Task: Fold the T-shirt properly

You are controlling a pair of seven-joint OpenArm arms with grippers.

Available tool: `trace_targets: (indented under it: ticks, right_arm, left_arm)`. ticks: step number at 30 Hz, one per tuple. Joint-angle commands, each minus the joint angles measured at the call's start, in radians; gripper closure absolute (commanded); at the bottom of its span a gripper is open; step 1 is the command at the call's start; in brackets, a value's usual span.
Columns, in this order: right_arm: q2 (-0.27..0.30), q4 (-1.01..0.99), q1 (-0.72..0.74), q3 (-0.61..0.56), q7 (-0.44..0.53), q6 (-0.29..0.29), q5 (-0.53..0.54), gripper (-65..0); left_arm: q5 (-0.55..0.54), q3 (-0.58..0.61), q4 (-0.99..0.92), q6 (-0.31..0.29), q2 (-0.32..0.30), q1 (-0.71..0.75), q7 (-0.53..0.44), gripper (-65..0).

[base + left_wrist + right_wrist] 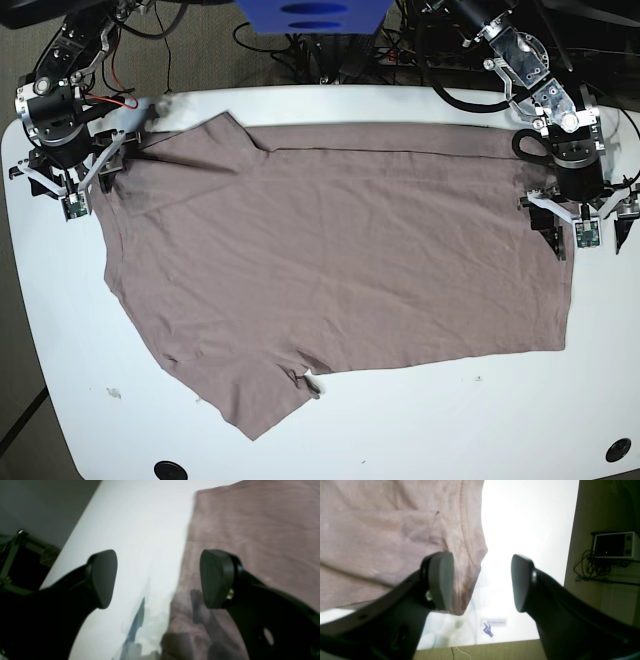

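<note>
Nearest, across most of the white table (400, 430): the T-shirt (340, 260), taupe, spread flat and lightly wrinkled, one sleeve pointing toward the near edge, hem toward the side of the left gripper (578, 222). At that hem edge: left gripper poised with jaws apart, nothing between the pads; in the wrist view, one pad over cloth (250, 530), the other over bare table (140, 530). Contact with the fabric not determinable, view being blurred. At the opposite end, by the collar and far sleeve: right gripper (75, 180), jaws likewise parted and empty, one pad before the fabric edge (395, 530). Farther back, beyond the table: cables (300, 50) and a blue object (310, 15).
</note>
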Motion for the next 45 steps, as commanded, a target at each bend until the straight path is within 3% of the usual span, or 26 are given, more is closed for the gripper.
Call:
trace_targets:
  ticks: [1, 27, 36, 45]
  right_arm:
    - [0.008, 0.032, 0.0, 0.003, 0.015, -0.003, 0.002, -34.6]
    - [0.003, 0.038, 0.0, 0.003, 0.018, -0.003, 0.002, -34.6]
    - [-0.072, 0.038, 0.0, 0.003, 0.017, -0.003, 0.002, -34.6]
    - [-0.081, 0.038, 0.0, 0.003, 0.017, -0.003, 0.002, -34.6]
  left_arm:
    - [0.019, 0.007, 0.014, 0.016, -0.01, -0.003, -0.019, -49.6]
    - [0.035, 0.007, -0.003, 0.016, -0.017, -0.001, -0.019, -49.2]
    - [0.035, 0.007, -0.003, 0.016, -0.017, -0.001, -0.019, -49.2]
    - [0.035, 0.011, -0.003, 0.016, -0.013, -0.001, -0.019, -49.2]
